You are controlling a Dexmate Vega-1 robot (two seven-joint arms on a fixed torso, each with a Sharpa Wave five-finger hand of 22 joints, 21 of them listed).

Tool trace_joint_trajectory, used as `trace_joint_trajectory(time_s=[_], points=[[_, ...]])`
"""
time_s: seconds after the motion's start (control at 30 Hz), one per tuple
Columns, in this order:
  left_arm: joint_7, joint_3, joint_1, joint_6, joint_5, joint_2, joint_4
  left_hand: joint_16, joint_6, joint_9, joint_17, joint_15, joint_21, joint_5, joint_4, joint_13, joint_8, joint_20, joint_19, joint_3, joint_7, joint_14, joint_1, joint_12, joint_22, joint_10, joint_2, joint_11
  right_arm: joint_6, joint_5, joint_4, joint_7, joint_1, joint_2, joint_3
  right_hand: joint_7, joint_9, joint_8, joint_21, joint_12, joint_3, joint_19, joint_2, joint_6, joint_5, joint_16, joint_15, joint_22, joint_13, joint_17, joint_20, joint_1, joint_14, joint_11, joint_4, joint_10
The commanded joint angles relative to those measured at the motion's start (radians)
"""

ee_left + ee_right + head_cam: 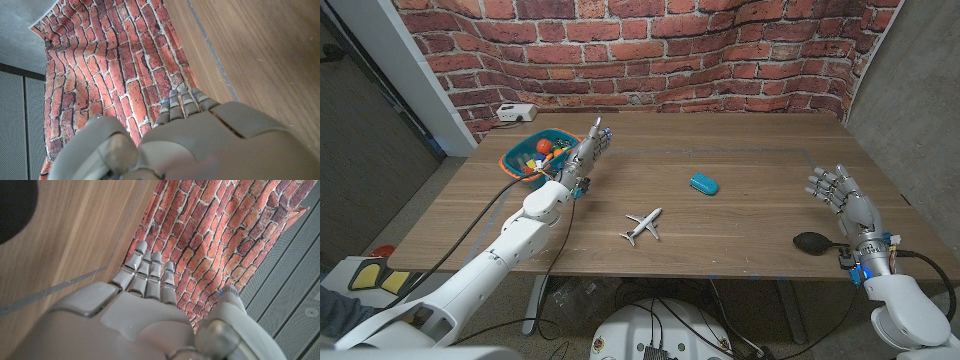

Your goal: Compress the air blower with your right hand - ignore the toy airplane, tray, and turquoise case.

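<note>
Even, soft light; faint shadows on the desk (740, 150). The head view bows the brick wall (650, 50). Wrist views blur up close.

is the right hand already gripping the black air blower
No, in the head view the right hand is open with fingers spread, apart from the air blower, which lies untouched on the table.

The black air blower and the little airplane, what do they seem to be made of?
The air blower looks like soft rubber: a matte black bulb with no glare. The toy airplane looks like hard plastic, smooth and white, though painted metal is possible.
</note>
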Motion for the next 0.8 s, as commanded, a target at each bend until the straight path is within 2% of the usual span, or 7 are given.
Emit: trace_joint_trajectory(time_s=[0.03,0.37,0.67,0.8], points=[[-0.014,0.014,-0.011,0.023,0.008,0.002,0.001,-0.003,0.012,0.003,0.004,-0.001,0.002,-0.002,-0.002,0.001,-0.004,0.005,0.002,-0.002,-0.001,0.006,0.005,0.0,0.003,0.006,0.003,-0.001,0.004,-0.051,-0.023,0.003,-0.067,0.053,0.035,-0.005,0.004,0.003,-0.001,0.007,0.001,0.008,0.002,0.011,0.004,0.002,-0.004,0.003,0.003,0.001,-0.005,0.012,0.012,0.002,-0.008,0.015],[-0.016,0.025,-0.027,0.043,0.019,0.003,-0.006,-0.004,0.015,0.003,0.004,-0.003,0.001,-0.004,-0.002,0.002,-0.005,0.006,0.002,-0.004,-0.002,0.007,0.007,-0.002,0.003,0.006,0.005,0.001,0.038,-0.085,-0.008,0.005,-0.083,0.087,0.052,-0.017,0.004,0.015,-0.004,0.008,0.001,0.023,0.004,0.05,0.003,0.004,-0.009,0.003,0.003,0.001,-0.008,0.015,0.031,-0.006,-0.009,0.028],[-0.008,0.044,-0.042,0.073,0.054,0.017,-0.03,-0.005,0.014,0.003,0.004,-0.003,0.0,-0.005,-0.002,0.002,-0.007,0.006,0.002,-0.005,-0.003,0.007,0.008,-0.003,0.003,0.007,0.006,-0.002,0.066,-0.129,0.014,0.007,-0.093,0.109,0.061,-0.02,0.005,0.01,-0.005,0.009,0.002,0.032,0.005,0.043,0.004,0.004,-0.012,0.003,0.003,0.001,-0.009,0.017,0.04,-0.012,-0.009,0.036],[-0.009,0.047,-0.045,0.074,0.062,0.021,-0.036,-0.005,0.013,0.003,0.004,-0.002,-0.001,-0.006,-0.002,0.002,-0.008,0.006,0.002,-0.006,-0.002,0.008,0.009,-0.003,0.003,0.007,0.007,-0.001,0.06,-0.213,0.012,-0.03,-0.097,0.124,0.069,-0.019,0.005,0.007,-0.007,0.008,0.003,0.034,0.007,0.039,0.004,0.003,-0.012,0.003,0.003,0.001,-0.01,0.019,0.04,-0.011,-0.01,0.036]])
